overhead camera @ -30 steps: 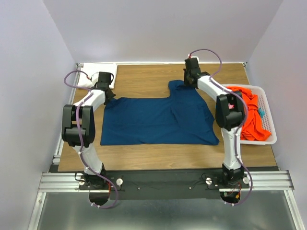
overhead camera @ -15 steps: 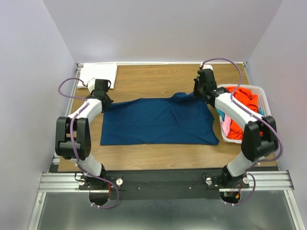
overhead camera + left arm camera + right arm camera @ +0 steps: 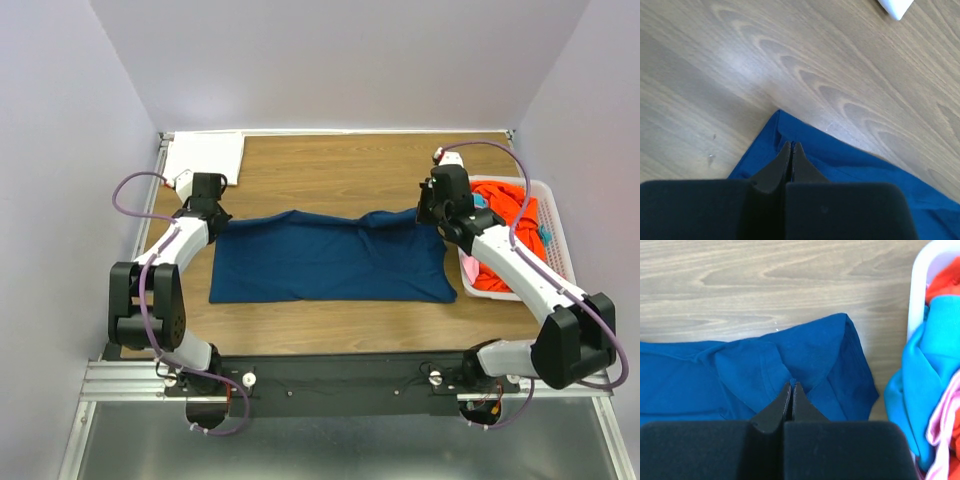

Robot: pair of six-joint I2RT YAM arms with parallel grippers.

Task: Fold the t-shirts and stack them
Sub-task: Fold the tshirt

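pale lilac walls (image 3: 330,60) close in a wood-grain table (image 3: 330,165) on three sides. an aluminium rail (image 3: 120,378) runs along its near edge, a grey surface (image 3: 330,450) below. light is even.

A navy t-shirt (image 3: 330,268) lies spread across the middle of the counter (image 3: 330,170). The left pincer (image 3: 214,222) meets its far-left corner, the right pincer (image 3: 428,216) its far-right. A white shirt (image 3: 205,156) lies at the counter's far-left corner. A white basket (image 3: 564,250) holding an orange shirt (image 3: 505,195) sits along the right edge.
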